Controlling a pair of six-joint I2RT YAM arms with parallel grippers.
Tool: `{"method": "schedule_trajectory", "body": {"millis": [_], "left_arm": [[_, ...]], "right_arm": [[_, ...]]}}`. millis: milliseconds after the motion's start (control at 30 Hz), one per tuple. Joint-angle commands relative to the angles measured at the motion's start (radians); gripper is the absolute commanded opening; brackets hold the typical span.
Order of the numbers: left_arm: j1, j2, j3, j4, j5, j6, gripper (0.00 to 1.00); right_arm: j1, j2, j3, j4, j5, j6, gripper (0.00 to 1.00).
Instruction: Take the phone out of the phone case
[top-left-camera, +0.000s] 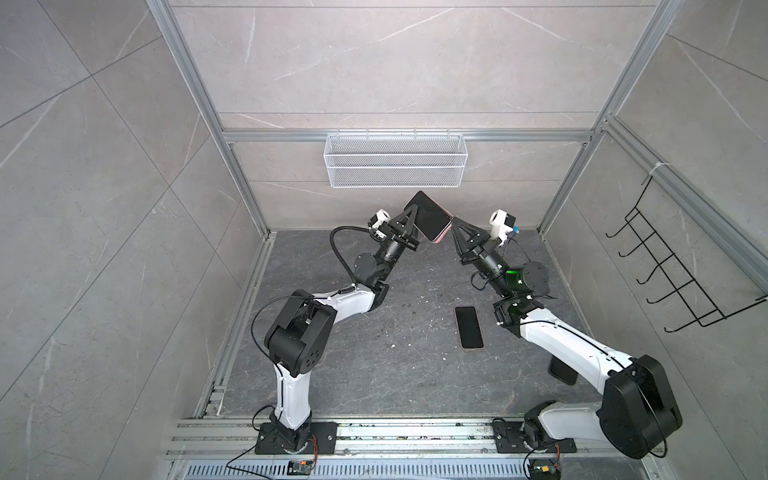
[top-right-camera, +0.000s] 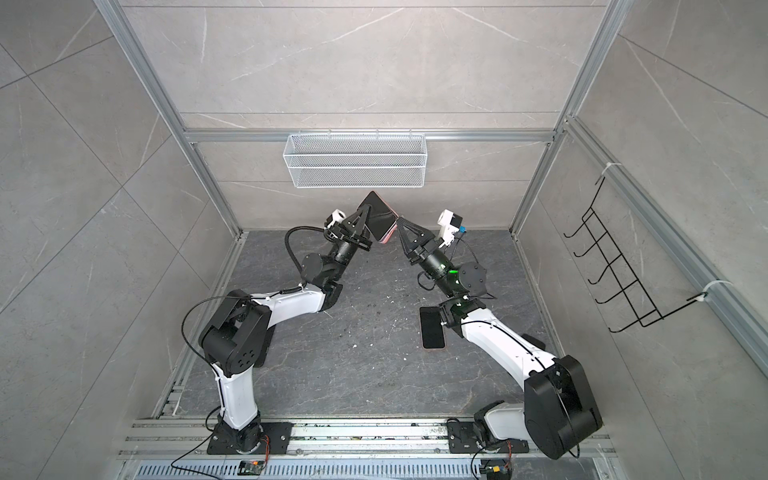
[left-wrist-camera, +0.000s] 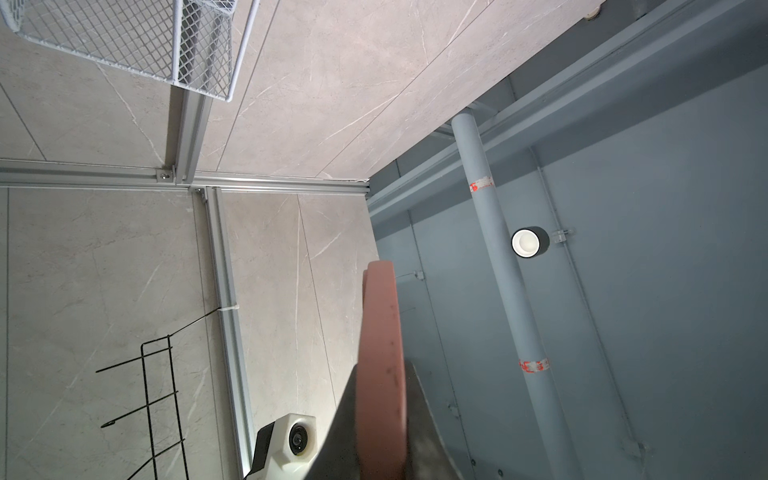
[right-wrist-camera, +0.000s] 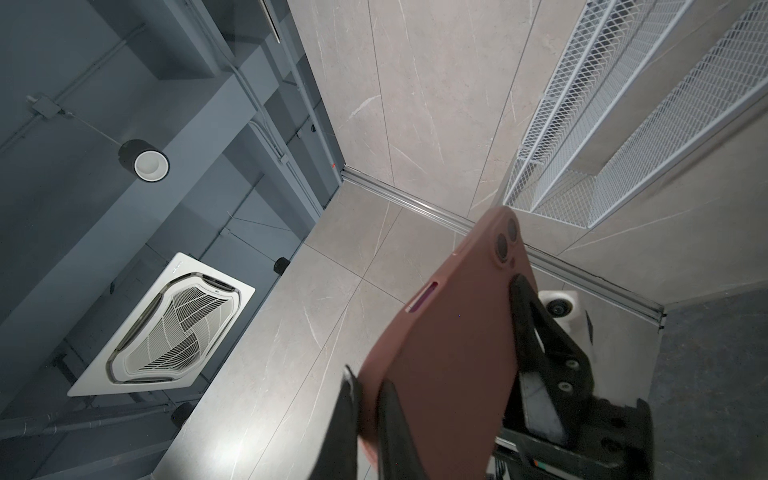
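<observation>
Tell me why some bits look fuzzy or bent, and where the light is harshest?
In both top views the wide lens splays the aluminium frame posts outward; light is even. In the left wrist view the ceiling lamp is blown white and the left gripper, shut on the pink phone case, smears grey. In the right wrist view the mesh basket blurs toward the edge.

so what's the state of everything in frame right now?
phone: aloft, tilted, still inside its case
pink case: on the phone, gripped from both sides
left gripper: shut on the pink case
right gripper: shut on the pink case's edge
second phone: flat on the table, screen up, dark
wire basket: hanging, empty
</observation>
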Motion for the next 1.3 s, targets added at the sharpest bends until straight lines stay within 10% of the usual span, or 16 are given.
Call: {"method": "schedule_trajectory", "body": {"millis": [0,1267], "left_arm": [[-0.085,-0.005,0.054,-0.088,0.215,0.154,0.0],[-0.063,-0.101,0.179,-0.088,0.17,0.21,0.0]], "right_arm": [[0.05,0.044,0.012,-0.019,-0.129,0.048,0.0],[0.039,0.1,-0.148,-0.136,0.047,0.119,0.03]]}}
